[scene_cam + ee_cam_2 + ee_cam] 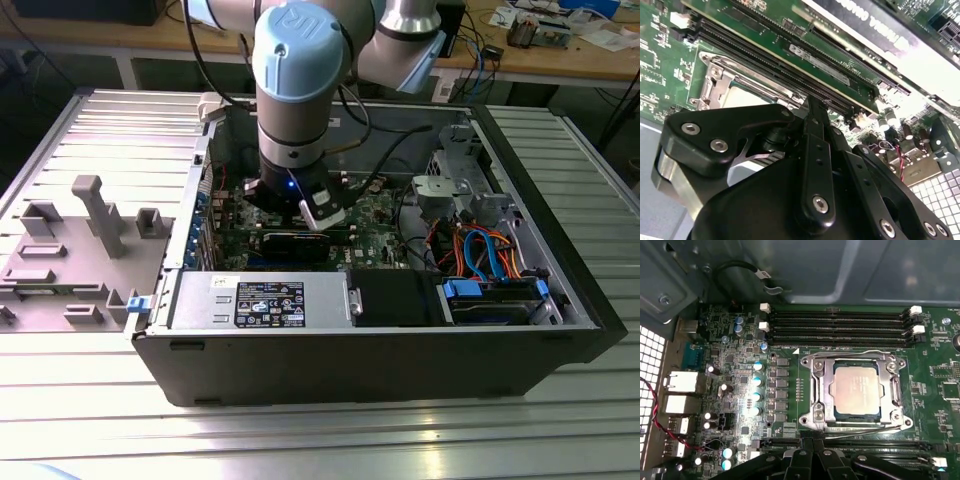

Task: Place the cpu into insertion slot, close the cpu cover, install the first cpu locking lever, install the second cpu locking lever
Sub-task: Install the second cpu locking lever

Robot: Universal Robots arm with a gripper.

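Observation:
In the first wrist view the cpu point(856, 389) lies flat in the insertion slot point(856, 416) of the green motherboard point(790, 340), silver-grey top up. The silvery cpu cover point(822, 385) lies down around it. A thin lever rod point(860, 427) runs along the socket edge nearest my gripper point(811, 442). The gripper hovers just off that edge, over the long black slots, shut with nothing between its fingers. In the second wrist view the gripper point(812, 105) points down beside the cover point(720, 82) and the cpu point(747, 97). In the exterior view the arm point(295, 60) reaches into the open computer case point(380, 360).
Long black memory slots point(840, 322) run on both sides of the socket. A long black card point(300, 243) stands beside the gripper. The power supply point(260, 300), the drive bay with coloured cables point(490, 255) and the case walls close in. A grey fixture tray point(70, 260) lies at the exterior view's left.

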